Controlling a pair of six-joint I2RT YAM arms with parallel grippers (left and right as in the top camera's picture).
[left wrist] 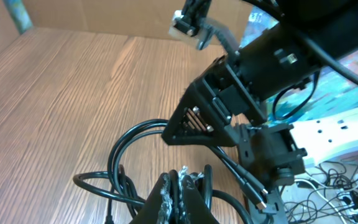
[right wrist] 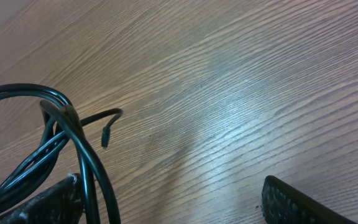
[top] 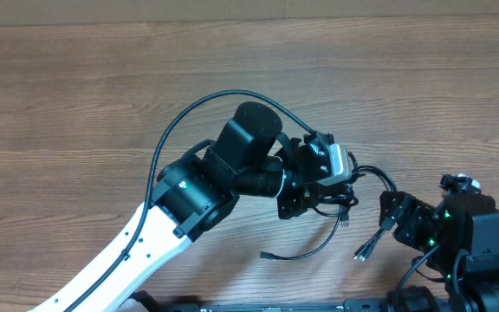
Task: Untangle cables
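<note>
The cables (top: 346, 201) are thin black cords bunched just right of table centre. One strand loops toward the front and ends in a plug (top: 267, 255), and another plug (top: 362, 252) hangs near the right arm. My left gripper (top: 323, 184) sits over the bunch. In the left wrist view its fingers (left wrist: 166, 198) are shut with a dark strand pinched between the pads, and cable loops (left wrist: 122, 160) lie around them. My right gripper (right wrist: 173, 208) is open wide with nothing between its fingers. The cables (right wrist: 73, 134) run past its left finger (right wrist: 42, 202).
The wooden table (top: 102, 78) stretches left and back. My right arm's black body (left wrist: 253, 81) hangs close above the bunch in the left wrist view. Loose thin wires (left wrist: 344, 186) lie off the right edge, and a cardboard wall (left wrist: 104, 18) stands behind.
</note>
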